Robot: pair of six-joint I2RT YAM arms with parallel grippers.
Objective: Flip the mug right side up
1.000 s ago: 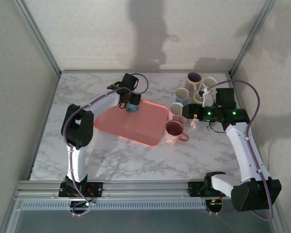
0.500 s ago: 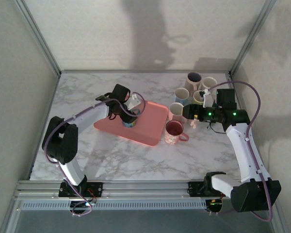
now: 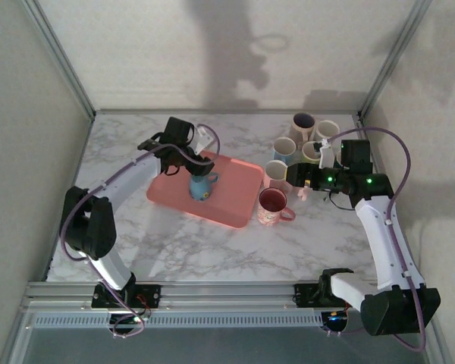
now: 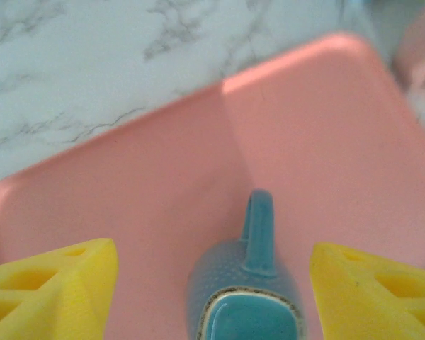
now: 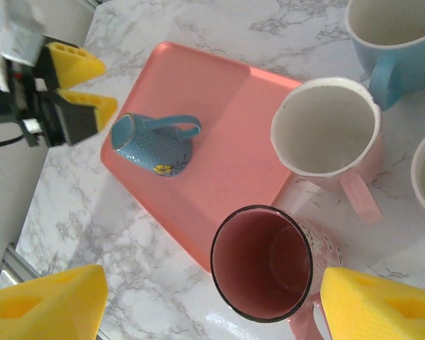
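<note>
Mug (image 4: 244, 297) upside down on pink tray (image 4: 326, 142); left gripper (image 4: 212, 287) spread wide over it, touching nothing.

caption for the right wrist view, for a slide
Blue mug standing on the pink tray, the open left tool beside it without touching, on the marble table.

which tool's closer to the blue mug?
Left. The left tool hangs open close behind the blue mug; the right tool sits off the tray, to its right.
</note>
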